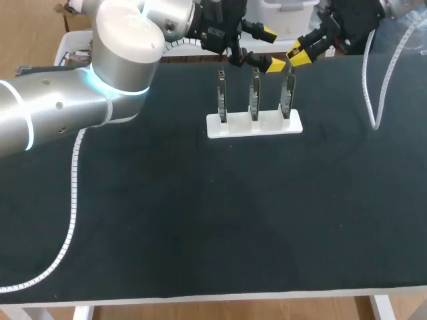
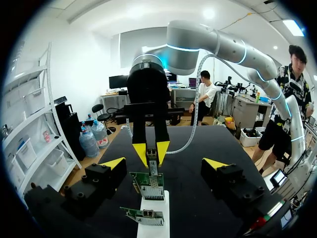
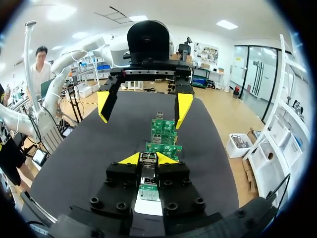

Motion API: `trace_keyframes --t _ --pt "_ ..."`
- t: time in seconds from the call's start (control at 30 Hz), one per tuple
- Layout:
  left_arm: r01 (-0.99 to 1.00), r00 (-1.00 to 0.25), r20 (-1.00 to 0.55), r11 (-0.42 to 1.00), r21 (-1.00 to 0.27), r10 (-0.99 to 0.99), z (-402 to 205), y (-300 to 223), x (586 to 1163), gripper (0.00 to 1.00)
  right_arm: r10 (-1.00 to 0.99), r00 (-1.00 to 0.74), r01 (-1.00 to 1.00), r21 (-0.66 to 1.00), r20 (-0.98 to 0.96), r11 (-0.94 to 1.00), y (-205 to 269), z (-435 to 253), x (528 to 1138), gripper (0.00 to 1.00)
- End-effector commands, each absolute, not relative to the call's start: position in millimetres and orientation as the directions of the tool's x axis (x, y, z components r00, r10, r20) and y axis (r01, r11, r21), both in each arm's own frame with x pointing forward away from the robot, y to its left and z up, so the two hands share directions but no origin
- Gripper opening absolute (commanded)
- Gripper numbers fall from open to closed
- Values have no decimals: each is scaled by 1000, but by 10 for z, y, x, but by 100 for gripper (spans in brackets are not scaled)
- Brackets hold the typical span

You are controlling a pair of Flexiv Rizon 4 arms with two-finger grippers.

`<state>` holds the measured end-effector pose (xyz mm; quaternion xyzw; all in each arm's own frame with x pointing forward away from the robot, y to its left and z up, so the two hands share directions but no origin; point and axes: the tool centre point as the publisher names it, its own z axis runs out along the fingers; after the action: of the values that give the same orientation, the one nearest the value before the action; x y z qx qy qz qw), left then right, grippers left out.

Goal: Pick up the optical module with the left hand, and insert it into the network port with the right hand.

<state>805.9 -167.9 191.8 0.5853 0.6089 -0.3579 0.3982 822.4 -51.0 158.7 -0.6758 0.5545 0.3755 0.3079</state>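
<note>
Sitting between the fingers of the right gripper (image 3: 148,158) is the optical module (image 3: 147,171), a small silver-grey metal block. It is right at the top of the end board, the one closest to the right arm. Can't tell how far in it is pushed.

A flat white plastic holder (image 1: 253,125) lies on the black table (image 1: 200,220), toward the far side. Three thin green circuit boards (image 1: 254,97) stand up straight in it, side by side in one row w/ gaps between them. Each board has a little silver network port (image 2: 148,214) on it.

Right gripper: comes in from the far right corner and its jaws are narrow. Both yellow tips press on the module, one from each side, so it holds it. The tips are just over the top of that end board.

Left gripper (image 1: 271,48): comes in from the left and reaches past the middle. Jaws are wide apart w/ nothing between them and nothing touched. It hangs above the table just behind the row, near the mid and end boards. It is very close to the right gripper, but the two are apart.
</note>
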Motion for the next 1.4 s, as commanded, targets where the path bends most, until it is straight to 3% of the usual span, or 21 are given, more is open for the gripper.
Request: trace_keyframes --t 0.03,1.4 --pt "998 3 -904 59 31 428 1916 -1678 8058 100 -516 101 -948 74 -850 -308 -508 1584 8295 0" --pt "998 3 -904 59 31 428 1916 -1678 8058 100 -517 120 -947 58 -848 -316 -528 1648 8322 0"
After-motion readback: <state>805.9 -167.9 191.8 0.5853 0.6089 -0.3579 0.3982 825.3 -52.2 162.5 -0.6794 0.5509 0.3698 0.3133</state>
